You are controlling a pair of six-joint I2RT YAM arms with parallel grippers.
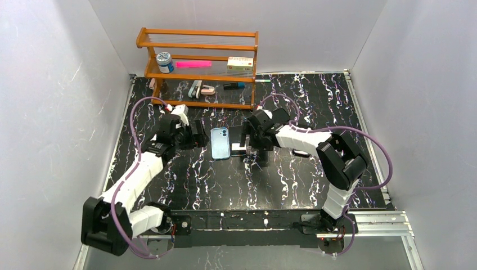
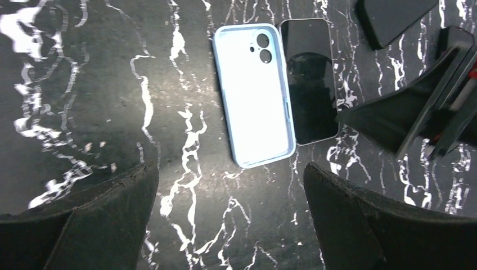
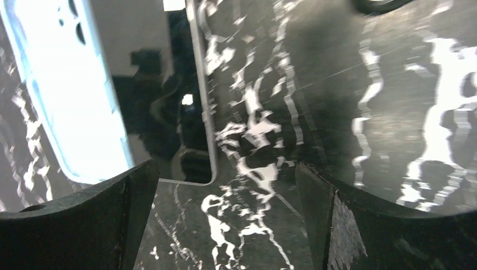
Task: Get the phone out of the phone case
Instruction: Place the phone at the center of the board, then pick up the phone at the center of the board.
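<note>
The light blue phone case (image 1: 220, 143) lies empty, inside up, on the black marbled table. The dark phone (image 1: 237, 142) lies flat, screen up, right beside it on the case's right. In the left wrist view the case (image 2: 256, 93) and phone (image 2: 308, 81) lie edge to edge. My left gripper (image 1: 198, 137) hovers just left of the case, open and empty (image 2: 230, 180). My right gripper (image 1: 246, 145) stands open over the phone's right edge, holding nothing (image 3: 225, 180). The right wrist view shows the phone (image 3: 163, 95) and case (image 3: 62, 84) ahead on the left.
A wooden shelf (image 1: 197, 62) stands at the back with a jar (image 1: 165, 62), a pink item (image 1: 193, 64) and a box (image 1: 240, 63). White walls close in the table on both sides and behind.
</note>
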